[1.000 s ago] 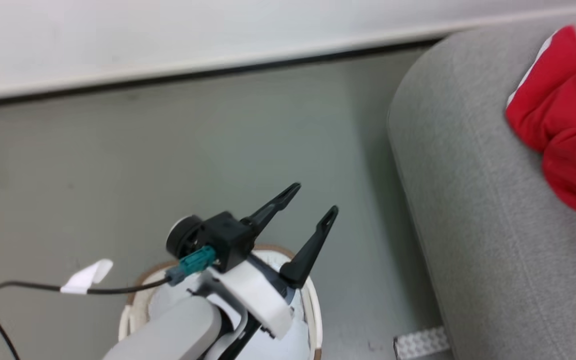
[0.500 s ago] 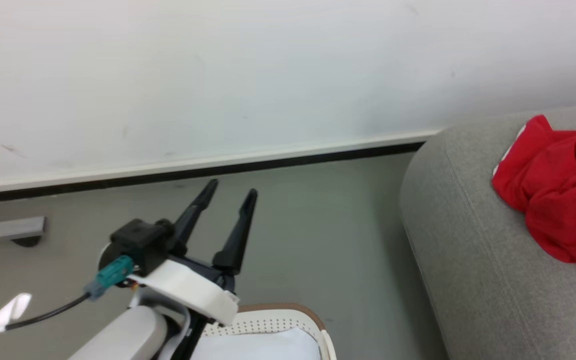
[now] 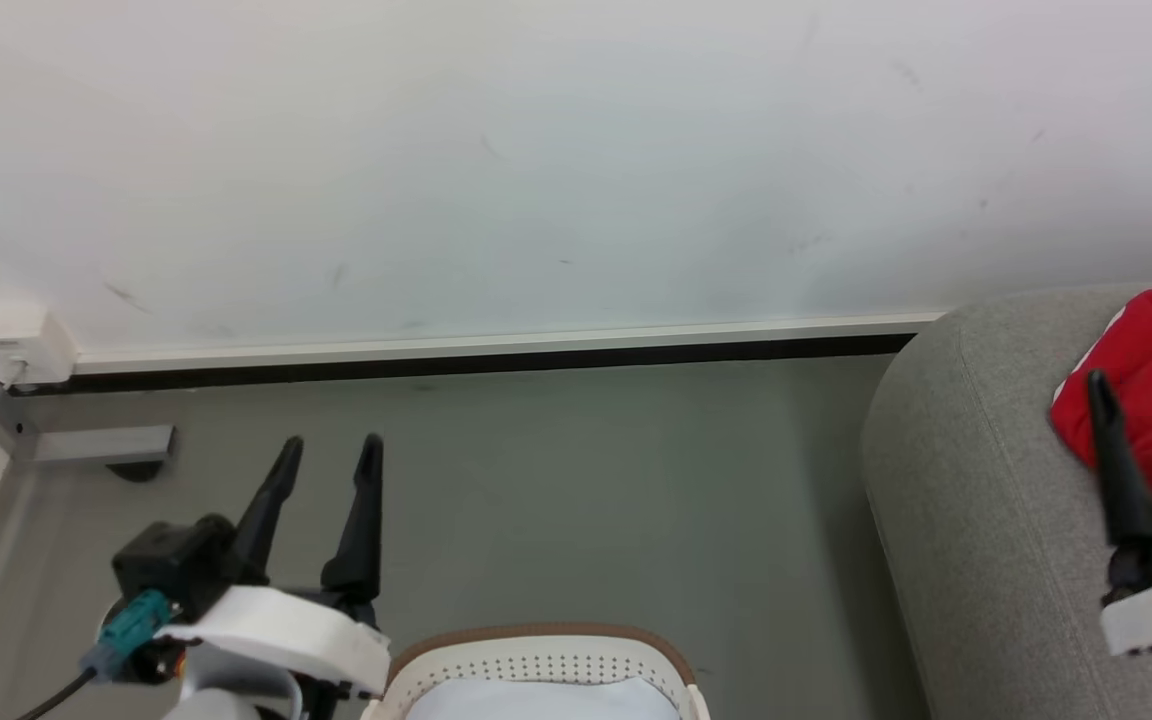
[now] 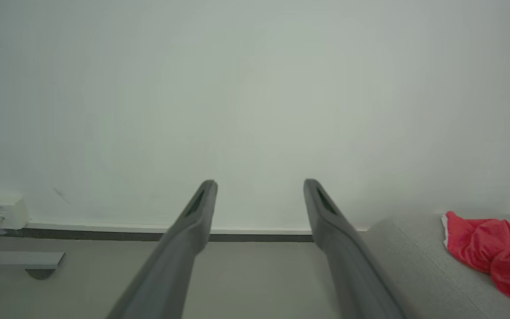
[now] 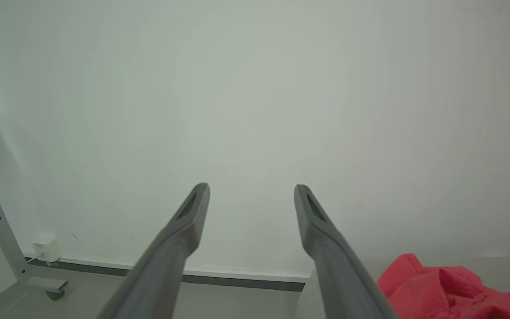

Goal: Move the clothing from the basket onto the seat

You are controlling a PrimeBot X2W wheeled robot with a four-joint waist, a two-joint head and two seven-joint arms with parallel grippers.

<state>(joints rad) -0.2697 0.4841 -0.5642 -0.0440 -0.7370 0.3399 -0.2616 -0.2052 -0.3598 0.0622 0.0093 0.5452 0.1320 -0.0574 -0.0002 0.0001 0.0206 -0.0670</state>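
Red clothing (image 3: 1151, 400) lies bunched on the grey seat (image 3: 976, 520) at the right; it also shows in the left wrist view (image 4: 494, 248) and the right wrist view (image 5: 450, 288). The white basket (image 3: 536, 660) with its brown rim sits at the bottom middle, something pale inside it. My left gripper (image 3: 329, 452) is open and empty above the floor, left of the basket. My right gripper (image 3: 1141, 378) is open and empty, its fingers in front of the clothing. Both gripper gaps, left (image 4: 259, 184) and right (image 5: 251, 188), face the bare wall.
A white wall (image 3: 536, 150) with a dark skirting strip runs across the back. Grey floor (image 3: 586, 500) lies between basket and seat. A metal frame foot (image 3: 101, 445) and a small white box (image 3: 21, 340) stand at the left by the wall.
The head camera has tilted up, so the scene slid down. My left gripper moved to the lower left, off the basket. My right gripper has come into view at the right.
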